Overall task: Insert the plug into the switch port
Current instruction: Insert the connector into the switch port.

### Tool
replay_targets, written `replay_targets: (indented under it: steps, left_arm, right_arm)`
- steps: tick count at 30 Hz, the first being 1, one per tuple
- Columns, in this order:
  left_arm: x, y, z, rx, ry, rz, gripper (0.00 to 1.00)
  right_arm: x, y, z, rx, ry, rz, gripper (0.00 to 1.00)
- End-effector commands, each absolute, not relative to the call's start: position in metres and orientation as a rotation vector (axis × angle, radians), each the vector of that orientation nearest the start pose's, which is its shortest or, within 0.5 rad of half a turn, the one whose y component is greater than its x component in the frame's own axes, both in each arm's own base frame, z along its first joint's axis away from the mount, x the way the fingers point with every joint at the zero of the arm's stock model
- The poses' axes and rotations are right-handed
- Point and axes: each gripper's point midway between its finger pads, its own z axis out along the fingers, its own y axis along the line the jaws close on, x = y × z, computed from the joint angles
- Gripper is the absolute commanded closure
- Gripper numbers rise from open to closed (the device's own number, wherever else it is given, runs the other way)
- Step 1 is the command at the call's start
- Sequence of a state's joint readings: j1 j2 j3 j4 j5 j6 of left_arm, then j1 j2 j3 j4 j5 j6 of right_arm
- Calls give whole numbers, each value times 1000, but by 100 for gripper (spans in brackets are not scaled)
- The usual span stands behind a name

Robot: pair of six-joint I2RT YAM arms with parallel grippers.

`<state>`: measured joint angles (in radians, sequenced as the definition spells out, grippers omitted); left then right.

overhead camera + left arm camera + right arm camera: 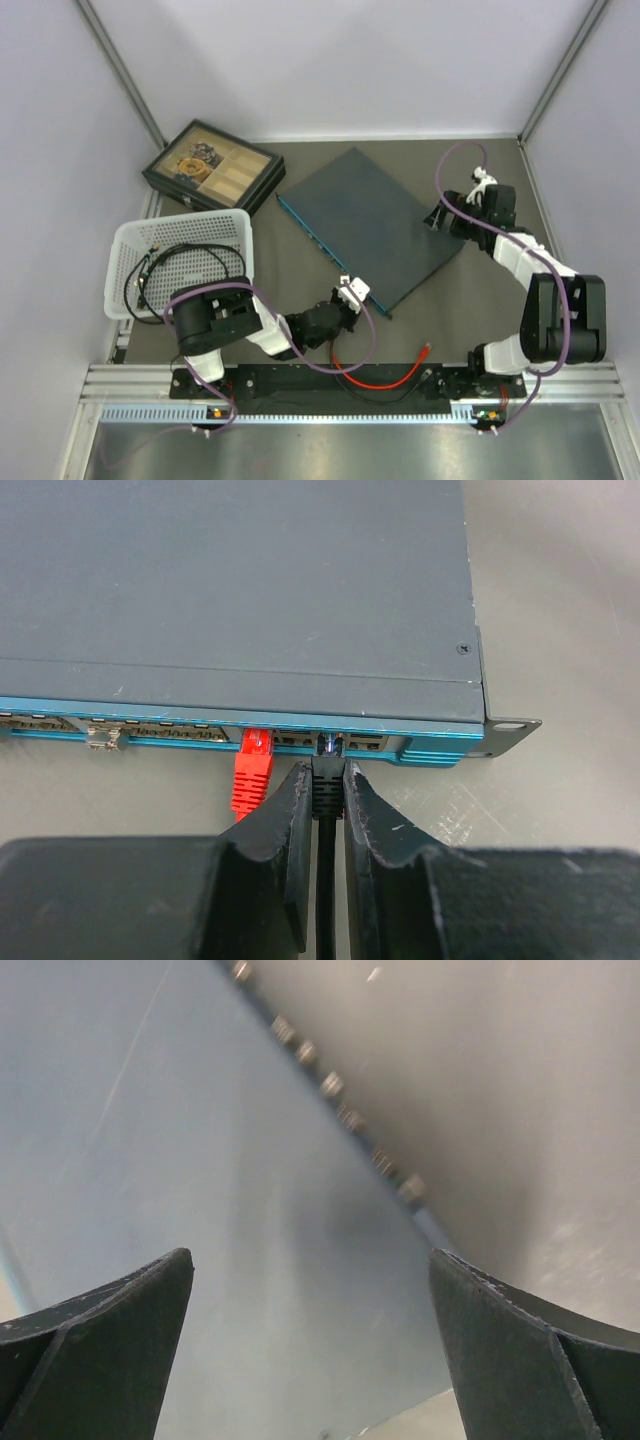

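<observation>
Pinching the black plug [328, 792] between its fingers [290, 825], your left gripper [328, 772] holds the plug's nose at a socket in the teal front edge of the switch [240, 580], just right of a seated red plug [252, 772]. Your right gripper [308, 1260] hangs with fingers spread wide at the switch's far corner. The switch lies flat mid-table [450, 320].
</observation>
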<state>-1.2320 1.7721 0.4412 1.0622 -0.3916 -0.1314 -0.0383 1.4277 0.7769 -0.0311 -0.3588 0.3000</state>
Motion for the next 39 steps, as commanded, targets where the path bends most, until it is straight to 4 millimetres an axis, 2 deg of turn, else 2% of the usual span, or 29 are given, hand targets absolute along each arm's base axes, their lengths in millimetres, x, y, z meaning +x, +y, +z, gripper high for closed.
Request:
replay_targets:
  steps: [1,9,13,19,22,26,27,28,31,32,33,34,35,36,37,38,39]
  left_arm:
    - [210,-389,134,481,1477,-799,100]
    - [211,-393,134,492,1475,-798,100]
    - [211,-398,131,505,1481,-795,100]
    - [224,-415,148,541,1438,-790,100]
    - [225,-420,156,549,1425,-812,100]
    - [222,-416,147,550,1459,-814,100]
    - [222,-415,149,549,1461,-816,98]
    - [220,-412,146,553,1471,-815,85]
    - [218,-402,146,543,1498,-806,66]
    - [219,-398,147,533,1506,-798,55]
    - [219,-394,159,511,1493,-798,48]
    - [219,-389,155,521,1517,-769,43]
    - [220,-385,158,524,1520,-749,33]
    - [224,-378,172,486,1510,-729,29]
    - [226,-372,168,499,1544,-685,25]
    - [227,-368,172,498,1546,-660,21]
    - [232,-358,185,458,1545,-625,16]
  right_arm:
    - [392,44,92,154,2287,466,1]
    - [391,59,56,95,2398,589,1]
    - [381,72,54,56,2413,691,1]
    - [358,92,52,-3,2422,818,1]
    - [358,86,55,-7,2412,762,1]
    - [369,74,68,0,2370,653,1]
    - [371,71,75,-2,2354,627,1]
    - [373,67,77,1,2350,600,1]
    - [378,51,89,23,2344,493,1]
    - [383,46,95,33,2336,453,1]
    - [382,43,101,32,2335,429,1]
    - [383,39,105,39,2331,409,1]
    - [387,36,112,44,2318,378,1]
    - [387,34,116,49,2319,368,1]
    - [387,32,123,54,2309,356,1]
    - [391,30,132,60,2289,338,1]
    - [392,29,137,67,2282,333,1]
